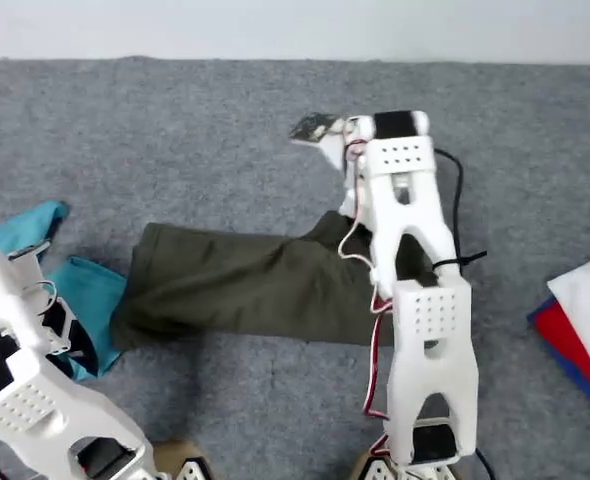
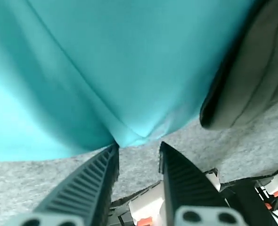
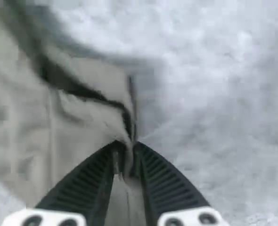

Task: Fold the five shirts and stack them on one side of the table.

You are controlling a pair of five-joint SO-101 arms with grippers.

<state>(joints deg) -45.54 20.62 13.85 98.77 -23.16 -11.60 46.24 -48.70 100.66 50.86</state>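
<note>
An olive green shirt (image 1: 245,285) lies stretched across the middle of the grey table (image 1: 175,150). My right gripper (image 3: 125,147) is shut on a fold at its right end; in the high view the right arm (image 1: 415,300) reaches over that end. A teal shirt (image 1: 87,290) lies crumpled at the left, partly under the olive shirt's left end. My left gripper (image 2: 138,147) stands open just off a corner of the teal shirt (image 2: 106,70), with only table between its fingers. The olive shirt's edge (image 2: 252,80) shows beside the teal one.
A stack of folded shirts, white on red on blue (image 1: 585,320), sits at the right edge. Bare grey table stretches along the back. The left arm's white body (image 1: 25,400) fills the front left corner.
</note>
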